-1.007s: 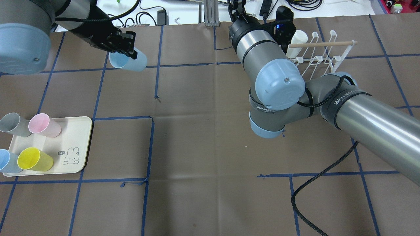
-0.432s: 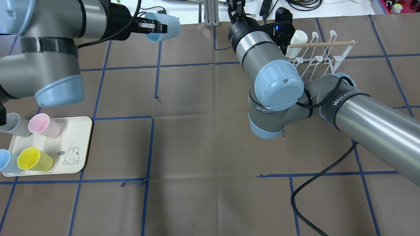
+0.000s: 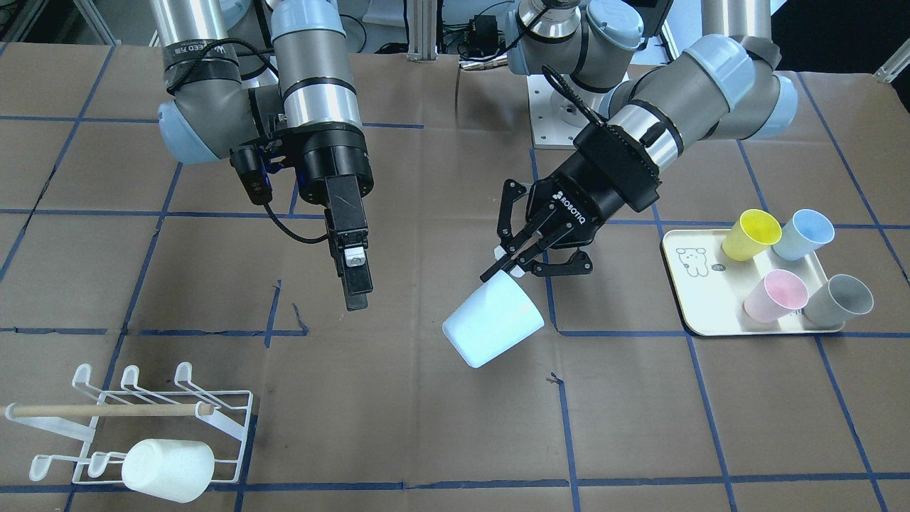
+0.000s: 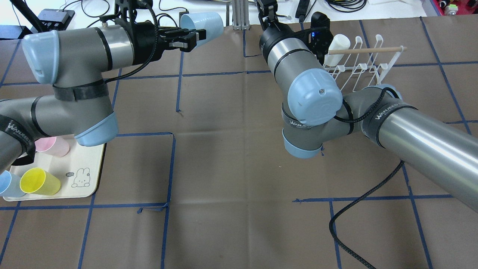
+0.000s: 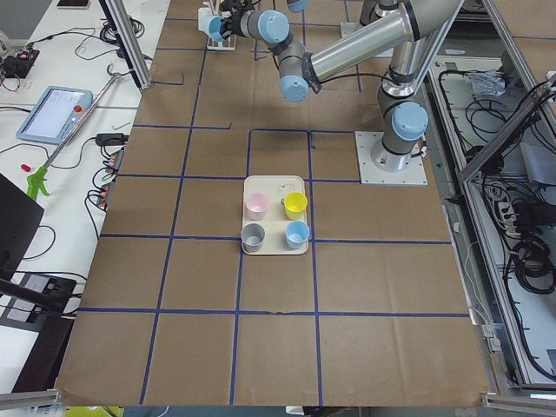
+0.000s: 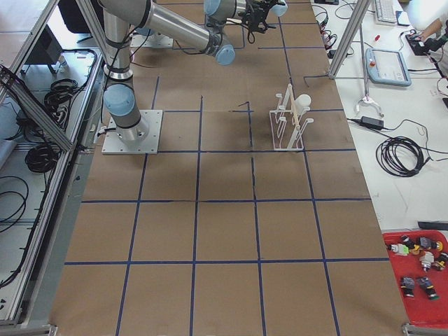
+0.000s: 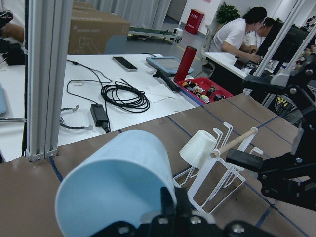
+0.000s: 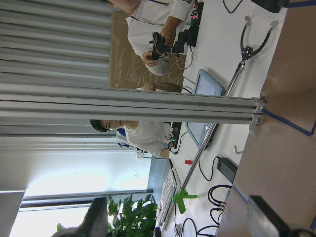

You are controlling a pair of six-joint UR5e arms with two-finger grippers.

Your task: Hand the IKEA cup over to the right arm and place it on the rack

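Observation:
My left gripper (image 3: 509,270) is shut on the rim of a light blue IKEA cup (image 3: 493,320), which hangs tilted above the table's middle. In the overhead view the cup (image 4: 207,21) points right at the table's far edge. My right gripper (image 3: 355,293) is held nearly level, apart from the cup on the rack's side. The right wrist view shows its fingers (image 8: 98,219) spread wide, open and empty. The white wire rack (image 3: 220,419) with its wooden dowel stands beyond it, carrying a white cup (image 3: 167,469) on its side.
A cream tray (image 3: 700,299) holds a yellow cup (image 3: 750,233), a blue cup (image 3: 803,233), a pink cup (image 3: 775,295) and a grey cup (image 3: 839,299). A black cable (image 4: 358,201) lies by the right arm. People sit at desks past the far edge.
My left arm has carried the blue cup to the right and towards the far edge, closer to my right gripper. The right arm has barely moved.

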